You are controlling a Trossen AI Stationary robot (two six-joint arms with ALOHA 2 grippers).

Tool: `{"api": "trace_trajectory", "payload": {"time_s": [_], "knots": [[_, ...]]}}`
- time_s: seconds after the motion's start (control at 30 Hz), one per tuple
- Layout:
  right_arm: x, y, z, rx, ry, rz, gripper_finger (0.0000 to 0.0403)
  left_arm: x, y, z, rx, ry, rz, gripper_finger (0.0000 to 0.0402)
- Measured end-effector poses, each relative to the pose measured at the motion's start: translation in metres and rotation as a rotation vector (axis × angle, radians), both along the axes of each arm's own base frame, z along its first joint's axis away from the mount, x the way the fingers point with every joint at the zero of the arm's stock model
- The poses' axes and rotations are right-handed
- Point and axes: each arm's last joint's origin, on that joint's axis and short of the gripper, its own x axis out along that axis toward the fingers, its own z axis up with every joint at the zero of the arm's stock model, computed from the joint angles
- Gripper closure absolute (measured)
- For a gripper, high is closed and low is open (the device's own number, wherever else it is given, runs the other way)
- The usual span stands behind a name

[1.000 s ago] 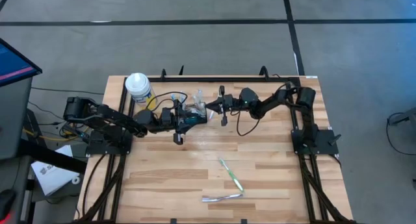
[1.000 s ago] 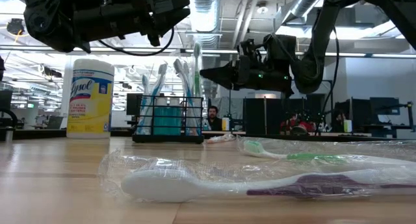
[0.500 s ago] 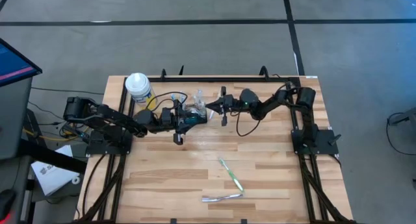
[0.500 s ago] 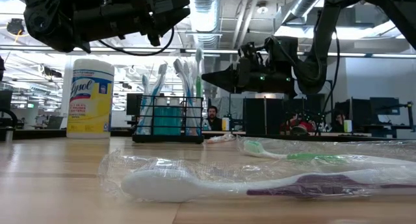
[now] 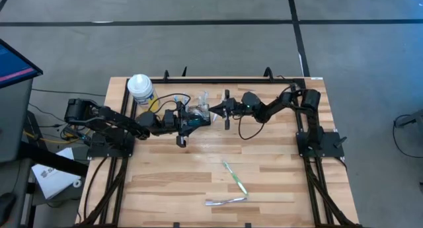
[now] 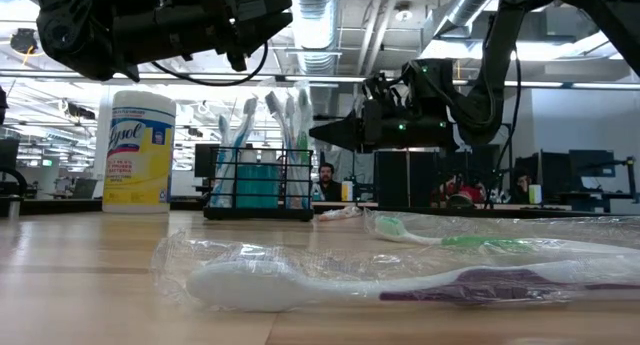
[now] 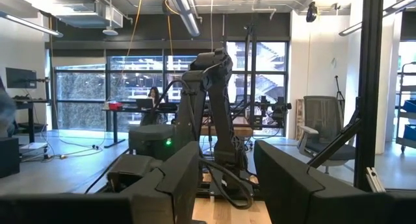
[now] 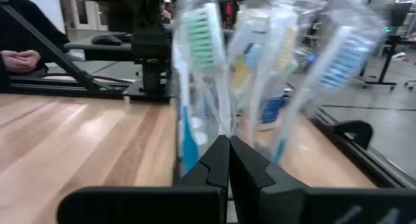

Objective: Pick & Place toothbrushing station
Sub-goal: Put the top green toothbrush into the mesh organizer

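Item: my right pincer [image 6: 318, 133]. Jaws pressed together, a wrapped green-bristled toothbrush held; tip level with the wrapped toothbrush heads [image 8: 207, 29] that stand in the toothbrushing station [image 6: 259, 184].

Item: my left pincer [image 6: 278, 5]. Parted, empty, above the station.

Item: station. Upright at the tabletop's [image 5: 172, 182] back, beside the yellow canister [image 6: 138, 151].

Hazards: a closed tip driven forward would likely snag the wrappers, lever brushes out or tip the light caddy. Both arms crowd one spot; collision is possible. Two wrapped toothbrushes [image 5: 234, 178] lie close together, nearer the front.
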Motion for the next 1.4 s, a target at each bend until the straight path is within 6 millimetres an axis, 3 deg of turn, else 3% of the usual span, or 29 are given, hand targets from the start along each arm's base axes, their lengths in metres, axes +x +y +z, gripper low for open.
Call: {"api": "trace_trajectory", "payload": {"time_s": [0.6,1.1,1.4], "knots": [[0.0009,0.003,-0.0063,0.114,0.064,0.011,0.0403,0.0,0.0,-0.0001,0.0,0.001,0.001,0.0256],[0.0,0.0008,-0.0045,0.107,0.055,0.006,0.0401,0.0,0.0,-0.0001,0.001,0.001,-0.002,0.0256],[-0.0005,0.0,-0.0017,0.079,0.033,0.029,0.0316,0.0,0.0,-0.0002,0.001,0.001,-0.002,0.0256]]}}
